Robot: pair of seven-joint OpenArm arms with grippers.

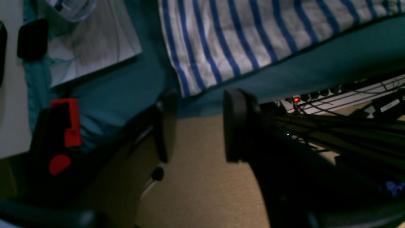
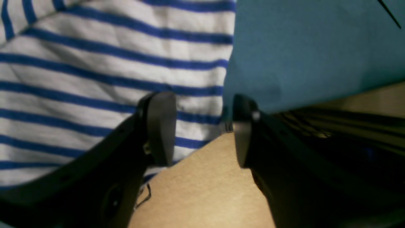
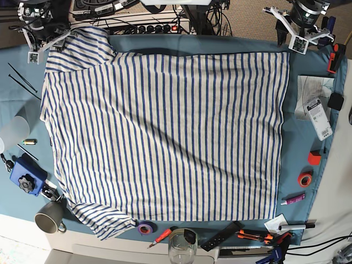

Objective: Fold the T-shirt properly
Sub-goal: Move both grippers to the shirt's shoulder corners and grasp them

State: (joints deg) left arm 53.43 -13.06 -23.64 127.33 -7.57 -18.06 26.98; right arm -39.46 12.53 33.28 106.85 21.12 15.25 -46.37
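T-shirt [image 3: 165, 137]: lying spread flat across the teal table cloth [image 3: 297, 82], sleeves at one side, hem at the other. No fold showing yet; judging this as the opening step, approach to the far corners.

Left gripper [image 3: 300, 39]: hovering off the far edge near the hem corner, jaws standing apart, grasping nothing; in the left wrist view, striped corner lying just ahead of the gap [image 1: 197, 123].

Right gripper [image 3: 41, 47]: hanging over the far sleeve, likewise spread and empty; in the right wrist view, one pad [image 2: 159, 126] sitting over striped fabric, the other past the fabric's edge.

Next move, as a judgement: lowering both onto the far edge, pinching a single layer at each corner without catching the cloth beneath, then carrying the edge toward the near side.

Lying around the shirt:
- paper sheet [image 3: 313, 91] and small black block [image 3: 336, 101], beside the hem;
- orange tape roll [image 3: 304, 179], purple tape roll [image 3: 145, 227];
- mug [image 3: 48, 218], glass [image 3: 182, 246], blue box [image 3: 26, 175], pens and screwdrivers along the near edge.

Possibly obstructing: purple tape roll and glass crowding the near edge, where a folded edge would be landing.
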